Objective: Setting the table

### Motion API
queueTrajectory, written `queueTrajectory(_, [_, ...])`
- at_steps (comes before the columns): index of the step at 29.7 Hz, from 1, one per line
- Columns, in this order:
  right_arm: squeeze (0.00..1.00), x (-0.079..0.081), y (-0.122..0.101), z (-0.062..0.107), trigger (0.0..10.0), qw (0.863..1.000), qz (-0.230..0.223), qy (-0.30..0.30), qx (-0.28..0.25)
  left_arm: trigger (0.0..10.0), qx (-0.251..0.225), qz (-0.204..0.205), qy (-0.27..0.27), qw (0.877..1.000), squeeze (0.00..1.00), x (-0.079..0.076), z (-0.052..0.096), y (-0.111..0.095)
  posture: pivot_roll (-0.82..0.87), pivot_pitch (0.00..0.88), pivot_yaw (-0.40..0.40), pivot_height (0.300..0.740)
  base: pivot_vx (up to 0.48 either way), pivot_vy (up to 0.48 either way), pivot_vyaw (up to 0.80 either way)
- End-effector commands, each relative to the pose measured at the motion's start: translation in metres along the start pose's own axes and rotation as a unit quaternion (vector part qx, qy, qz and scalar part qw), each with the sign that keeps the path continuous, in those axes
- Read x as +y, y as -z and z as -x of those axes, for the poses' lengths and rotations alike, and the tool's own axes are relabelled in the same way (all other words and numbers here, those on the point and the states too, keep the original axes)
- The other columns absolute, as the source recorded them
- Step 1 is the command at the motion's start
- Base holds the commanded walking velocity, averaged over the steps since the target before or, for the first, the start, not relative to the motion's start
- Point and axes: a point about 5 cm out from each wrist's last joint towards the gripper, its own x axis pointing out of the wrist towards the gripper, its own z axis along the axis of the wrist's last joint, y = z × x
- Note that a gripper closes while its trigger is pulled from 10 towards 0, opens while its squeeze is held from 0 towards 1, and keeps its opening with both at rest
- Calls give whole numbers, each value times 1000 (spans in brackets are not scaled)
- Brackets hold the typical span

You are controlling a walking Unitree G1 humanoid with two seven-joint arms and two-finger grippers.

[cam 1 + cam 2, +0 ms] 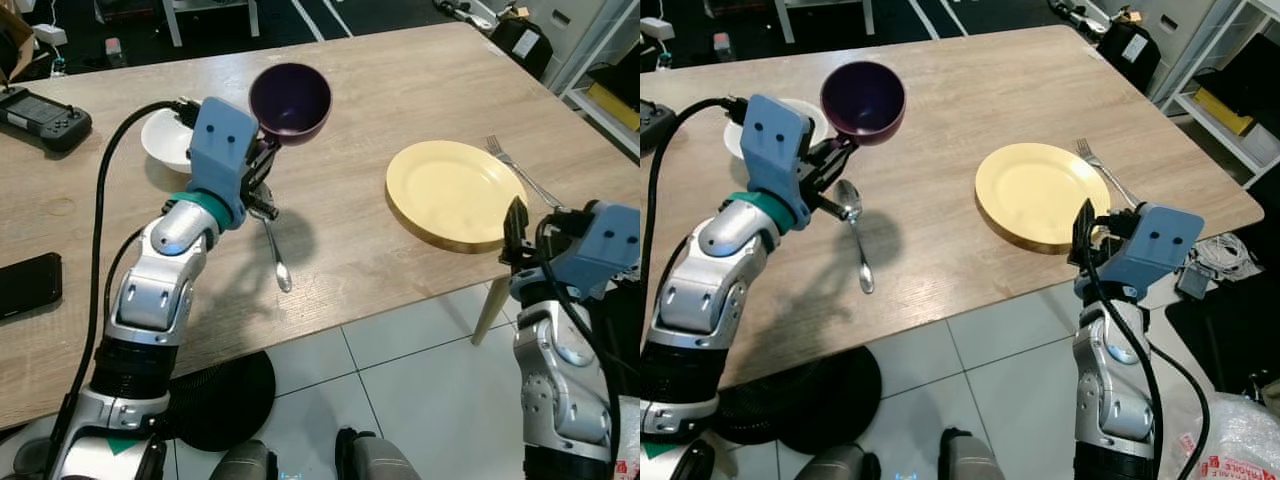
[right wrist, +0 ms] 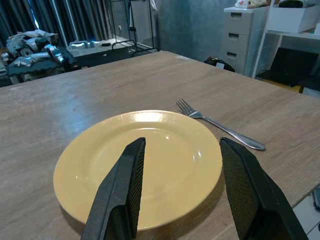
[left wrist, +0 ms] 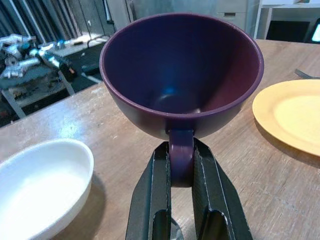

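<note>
One purple cup (image 3: 182,80), mouth tilted gripperward (image 3: 181,165).

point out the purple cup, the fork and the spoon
cup (image 1: 290,100), left eye view, inside of the bowl
fork (image 2: 227,132), right wrist view, middle of the handle
spoon (image 1: 861,257), right eye view, on the handle

Left tool (image 3: 181,165): two black fingers (image 3: 150,195) clamped on handle of dark purple round ceramic cup (image 3: 181,75). Cup upright, held clear above light wooden tabletop (image 3: 115,150), mouth open, inside empty, glossy. White shallow round bowl (image 3: 42,187) on tabletop beside cup, on one side. Yellow round flat plate (image 3: 292,117) on tabletop on cup's other side. Metal fork tines (image 3: 305,74) just beyond plate. Dark cluttered room behind cup.
</note>
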Motion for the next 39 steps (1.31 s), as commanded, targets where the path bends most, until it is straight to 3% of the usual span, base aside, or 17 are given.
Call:
queueTrajectory(1, [0, 0, 0, 3, 10000, 1000, 8, 2, 0, 10000, 0, 9, -3, 1000, 0, -1, -2, 0, 49, 23, 45, 740, 0, 0, 0])
queueTrajectory(24, [0, 3, 2, 7, 10000, 1000, 4, -2, 4, 10000, -5, 31, -13, 999, 0, -6, -6, 2, 39, 28, 48, 740, 0, 0, 0])
queueTrajectory(39, [0, 2, 2, 7, 10000, 1000, 6, -1, 6, 10000, -7, 31, -14, 999, 0, -6, -8, 3, 36, 25, 47, 740, -343, 0, 0])
